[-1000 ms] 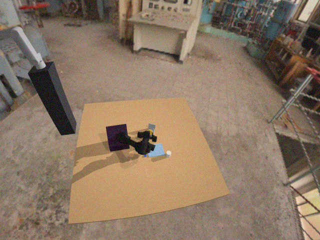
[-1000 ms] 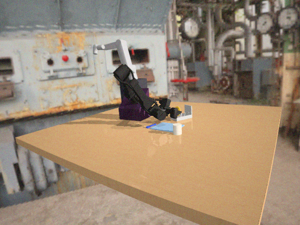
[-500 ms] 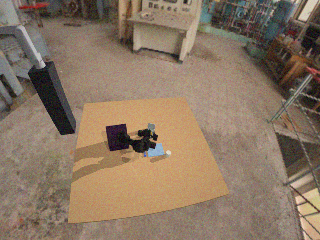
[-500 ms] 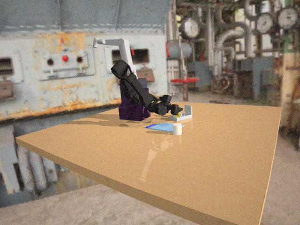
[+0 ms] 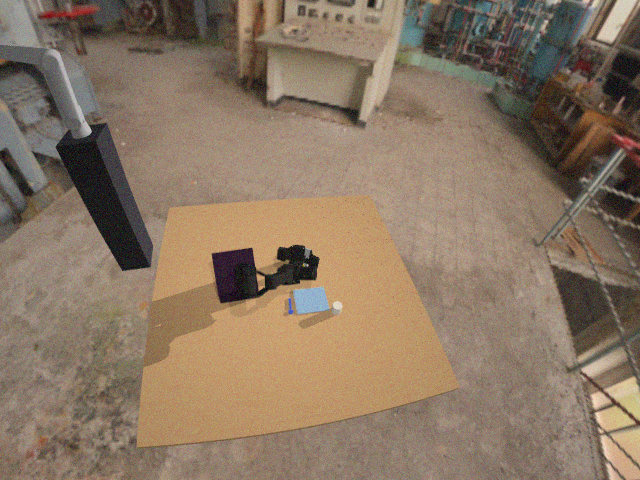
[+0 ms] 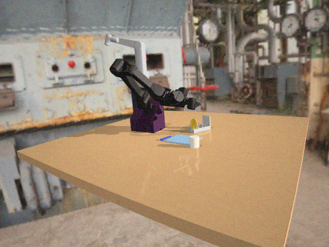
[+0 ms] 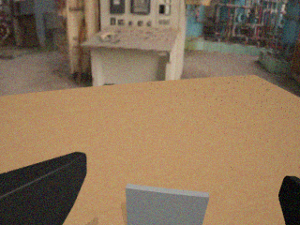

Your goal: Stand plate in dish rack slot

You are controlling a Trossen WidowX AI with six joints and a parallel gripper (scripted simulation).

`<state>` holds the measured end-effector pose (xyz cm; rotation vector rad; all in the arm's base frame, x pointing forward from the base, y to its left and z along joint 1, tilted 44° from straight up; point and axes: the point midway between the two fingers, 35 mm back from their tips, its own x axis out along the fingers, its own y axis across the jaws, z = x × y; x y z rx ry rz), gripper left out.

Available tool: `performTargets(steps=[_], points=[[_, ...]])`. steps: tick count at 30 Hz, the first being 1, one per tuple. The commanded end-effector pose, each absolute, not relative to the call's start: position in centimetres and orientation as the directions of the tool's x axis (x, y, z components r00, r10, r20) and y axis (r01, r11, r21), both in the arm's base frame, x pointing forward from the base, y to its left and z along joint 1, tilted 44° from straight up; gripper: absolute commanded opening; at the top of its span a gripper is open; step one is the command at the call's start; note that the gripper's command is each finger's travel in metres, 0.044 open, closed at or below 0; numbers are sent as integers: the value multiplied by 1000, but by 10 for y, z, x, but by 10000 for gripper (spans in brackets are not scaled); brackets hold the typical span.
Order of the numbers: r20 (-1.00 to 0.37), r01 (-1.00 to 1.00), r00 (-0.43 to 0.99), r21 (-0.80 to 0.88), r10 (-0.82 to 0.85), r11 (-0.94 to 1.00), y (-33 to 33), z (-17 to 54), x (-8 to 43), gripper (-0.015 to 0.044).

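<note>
The yellow plate [image 6: 194,123] stands upright, seen nearly edge-on, in the near-left part of the grey dish rack [image 6: 206,121] in the exterior view. Only the top of the rack's tall back panel [image 7: 166,206] shows in the wrist view, and the plate is out of that view. My gripper [image 6: 193,98] [image 7: 184,171] is open and empty, raised above the plate and rack and apart from them. In the top view the arm hides most of the rack and plate. The rails beside the plate are too small to make out clearly.
A light blue flat mat [image 5: 311,300] [image 6: 179,139] lies in front of the rack. A blue stick-like thing [image 5: 290,306] [image 6: 165,138] lies on its arm-base side, and a white cylinder [image 5: 337,307] [image 6: 194,141] stands by its other end. The arm's purple base [image 6: 147,121] stands behind.
</note>
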<state>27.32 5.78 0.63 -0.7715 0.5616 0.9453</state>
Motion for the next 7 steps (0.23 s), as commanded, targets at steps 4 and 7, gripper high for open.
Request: performTargets(steps=[4, 7], points=[[-790, -866, 422, -206, 444, 456, 61, 4, 273, 400], [-827, -850, 384, -143, 411, 507, 62, 2, 272, 400]])
